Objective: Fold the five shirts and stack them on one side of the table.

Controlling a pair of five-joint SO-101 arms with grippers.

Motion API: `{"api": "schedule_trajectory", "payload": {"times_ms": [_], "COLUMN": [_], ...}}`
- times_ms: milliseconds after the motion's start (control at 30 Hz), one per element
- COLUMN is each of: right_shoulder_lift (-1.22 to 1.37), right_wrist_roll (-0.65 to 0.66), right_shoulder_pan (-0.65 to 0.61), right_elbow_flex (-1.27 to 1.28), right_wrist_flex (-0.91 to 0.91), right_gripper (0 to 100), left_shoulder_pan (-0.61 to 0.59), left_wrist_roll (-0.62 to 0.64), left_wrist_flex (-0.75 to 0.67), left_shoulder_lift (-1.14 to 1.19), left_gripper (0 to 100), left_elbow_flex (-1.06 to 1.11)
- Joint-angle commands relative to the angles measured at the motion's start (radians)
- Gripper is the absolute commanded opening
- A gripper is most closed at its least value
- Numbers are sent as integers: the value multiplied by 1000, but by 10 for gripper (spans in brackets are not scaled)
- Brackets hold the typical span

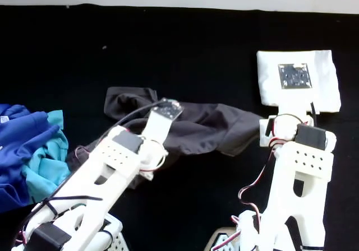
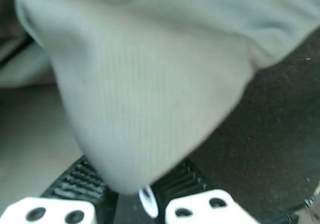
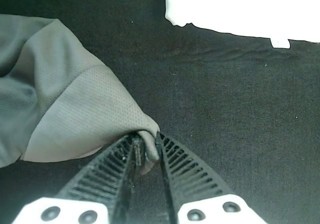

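A dark grey mesh-knit shirt [image 1: 190, 128] lies crumpled across the middle of the black cloth-covered worktop [image 1: 168, 43] and is held at two places. The right claw [image 3: 146, 140] is closed almost fully on a small corner of cloth at the end of the shirt nearer the right edge. The left claw [image 2: 131, 181] is closed on a thin fold towards the shirt's left part, with cloth draped over its fingers [image 2: 185, 176]. A white folded shirt lies by the far right corner, apart from the grey one, and a heap of blue and teal shirts [image 1: 28, 150] is piled at the left edge. The step in hand is judged to be the spreading of the grey shirt before it is folded. It is best done if the two claws are drawn apart evenly and low, so that the cloth is pulled taut without being dragged onto the white shirt. The right claw's hold is thin and could slip if tension is raised sharply, so a slow pull is advised. The bunched part beneath the left arm should be laid flat before any fold is made.
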Motion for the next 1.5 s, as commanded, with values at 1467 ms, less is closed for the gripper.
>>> {"api": "schedule_trajectory", "payload": {"times_ms": [1467], "right_shoulder_lift": [-15], "right_wrist_roll": [-48], "right_shoulder_pan": [188], "right_elbow_flex": [-1030], "right_wrist_flex": [5], "right_gripper": [6], "left_shoulder_pan": [-404], "left_wrist_roll": [-361], "left_wrist_flex": [641], "left_shoulder_lift": [-21], "left_gripper": [8], "left_elbow_flex": [-1458]}}
